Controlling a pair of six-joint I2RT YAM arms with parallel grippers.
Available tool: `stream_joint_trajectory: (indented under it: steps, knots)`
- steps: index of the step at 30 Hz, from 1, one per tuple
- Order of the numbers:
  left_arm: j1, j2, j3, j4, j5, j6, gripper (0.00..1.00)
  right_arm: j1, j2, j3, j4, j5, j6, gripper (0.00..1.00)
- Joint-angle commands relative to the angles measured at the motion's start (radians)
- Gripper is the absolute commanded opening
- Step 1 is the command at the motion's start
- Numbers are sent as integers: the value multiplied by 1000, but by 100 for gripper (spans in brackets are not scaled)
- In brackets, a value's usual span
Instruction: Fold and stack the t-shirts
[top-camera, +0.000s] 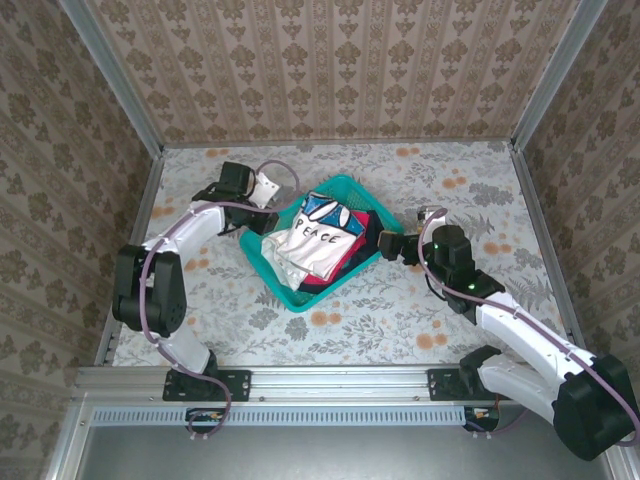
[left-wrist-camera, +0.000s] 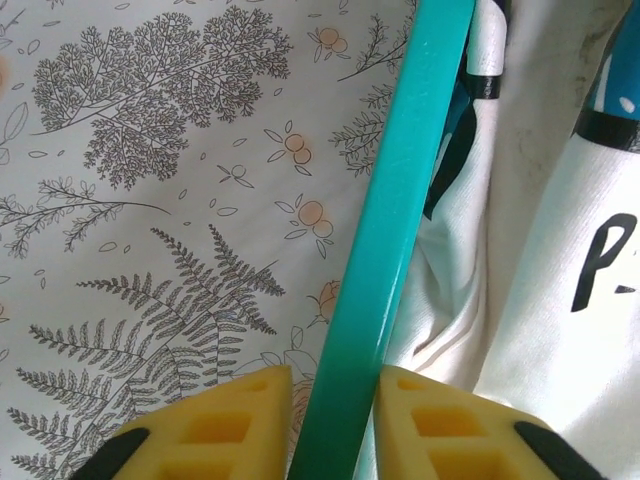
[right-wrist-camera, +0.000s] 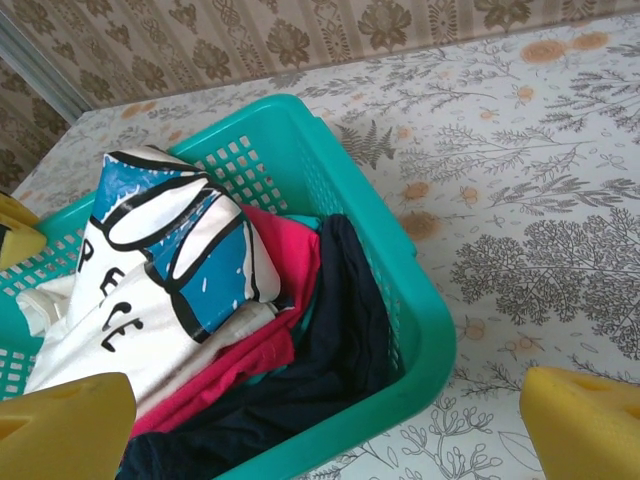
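The t-shirts lie heaped in a teal mesh basket (top-camera: 268, 275). On top is a cream-white one (top-camera: 315, 245) with a blue print and "PEACE". A crimson-red one (right-wrist-camera: 280, 300) lies under it, and a dark one (right-wrist-camera: 340, 330) sits against the basket's right wall (right-wrist-camera: 420, 330). My left gripper (top-camera: 262, 222) is at the basket's far-left side. Its yellow pads (left-wrist-camera: 240, 420) press both sides of the teal rim (left-wrist-camera: 400, 200), with white cloth (left-wrist-camera: 540, 300) just inside. My right gripper (top-camera: 392, 245) hovers open over the basket's right corner, its fingers (right-wrist-camera: 70, 425) wide apart and holding nothing.
The basket stands mid-table on a floral cloth (top-camera: 470, 190). Patterned walls with metal posts (top-camera: 112, 70) enclose the back and both sides. Bare cloth lies to the right of the basket and in front of it.
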Motion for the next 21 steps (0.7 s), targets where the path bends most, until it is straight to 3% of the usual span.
stream_joint_trajectory:
  steps: [1, 7, 11, 21]
  knots:
    - [-2, 14, -5, 37, 62, -106, 20, 5, -5, 38, -30, 31, -3, 100]
    - [-27, 41, -13, 87, 67, -259, 9, 4, 3, 51, -32, 27, 4, 100]
    - [-78, 51, -16, 137, 0, -464, 4, 4, 22, 89, -76, 35, 21, 100]
    - [-358, 69, -45, 328, -229, -946, 2, 7, 99, 215, -217, 87, 77, 100]
